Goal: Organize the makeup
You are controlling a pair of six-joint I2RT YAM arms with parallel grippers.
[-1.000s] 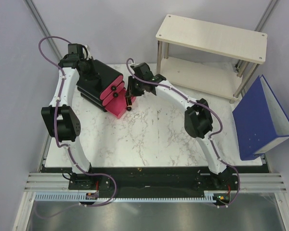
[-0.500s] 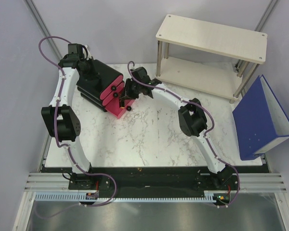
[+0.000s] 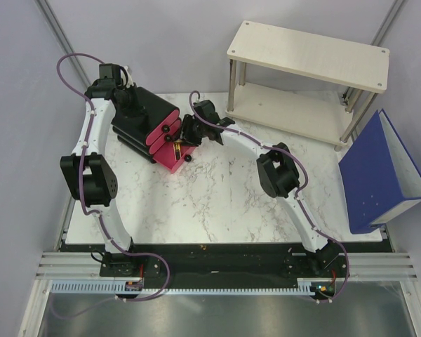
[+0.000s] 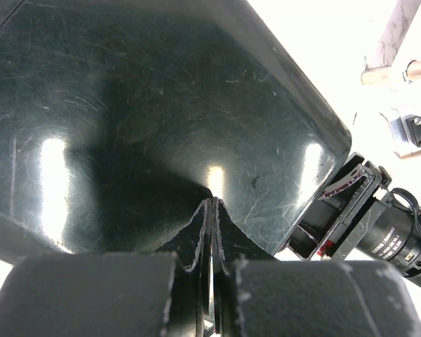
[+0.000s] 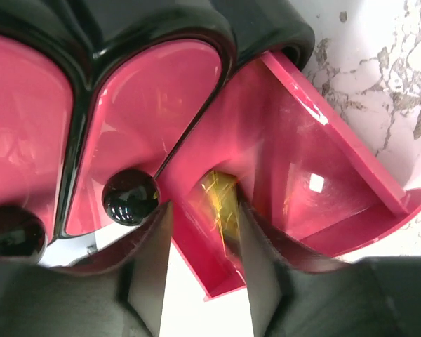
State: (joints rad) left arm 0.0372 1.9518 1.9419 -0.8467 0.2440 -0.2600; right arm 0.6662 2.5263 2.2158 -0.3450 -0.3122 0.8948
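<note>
Lipstick (image 5: pixel 221 200) blurred gold inside pink drawer (image 5: pixel 323 182), right tool (image 5: pixel 203 214) astride, grip unclear, left tool (image 4: pixel 212 207) clenched

Readable text: none can be made out in any view.
Lens barrel (image 4: pixel 391 237), far right of the left wrist view: small white print is carried, too fine and blurred to be read.
Black box with pink drawers (image 3: pixel 142 112): no legible lettering is shown on the lid or the drawer fronts.
Blue binder (image 3: pixel 379 175), right of the table: no label or number can be read.
</note>
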